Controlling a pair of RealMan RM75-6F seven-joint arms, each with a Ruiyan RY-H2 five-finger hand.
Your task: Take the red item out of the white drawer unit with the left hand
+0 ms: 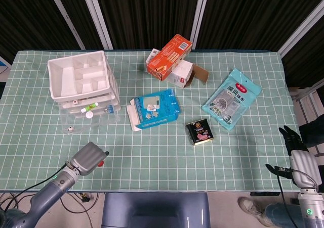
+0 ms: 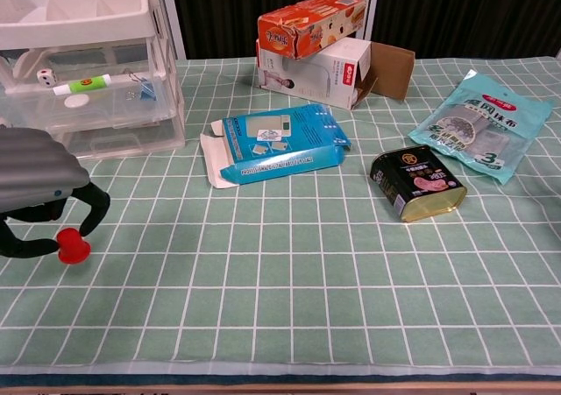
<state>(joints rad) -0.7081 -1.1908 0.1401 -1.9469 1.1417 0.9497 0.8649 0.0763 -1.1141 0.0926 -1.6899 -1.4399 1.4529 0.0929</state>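
a green cloth with a white grid (image 2: 289,281) covers the table; dark curtains with pale posts stand behind. near left, the left hand (image 2: 35,189) pinches the red item (image 2: 72,246), a small round-topped red piece, between dark fingertips low over the cloth. the right hand (image 1: 302,162) sits off the near right edge, and its fingers are spread open. further back at left stands the white drawer unit (image 2: 88,71), a clear drawer pulled out, well apart from the item.
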